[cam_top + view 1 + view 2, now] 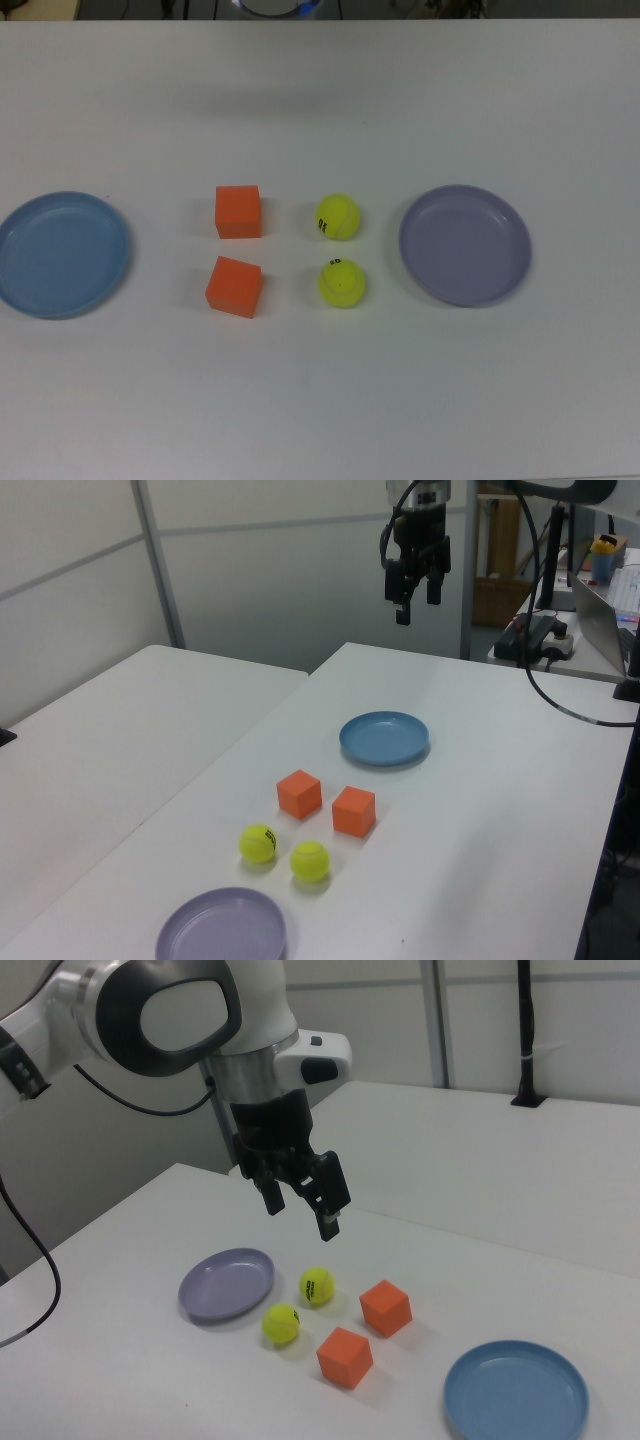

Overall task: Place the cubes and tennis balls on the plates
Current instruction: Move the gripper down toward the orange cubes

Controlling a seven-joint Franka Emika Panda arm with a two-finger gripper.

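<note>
Claw (302, 1205) open, high above table (480, 1220).

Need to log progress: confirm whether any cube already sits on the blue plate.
No: the blue plate lies bare, and both cubes rest on the table.

White table (320, 400) spanning nearly the whole top view, carrying six objects in a band across mid-frame. At the far left edge lies a light blue plate (62, 253) and at centre right a lavender plate (465, 244); both are empty. Between them, left of centre, sit two orange cubes (238, 211) (234, 286), one above the other, and right of centre two yellow-green tennis balls (338, 216) (342, 282), likewise stacked in the frame, none touching.
</note>
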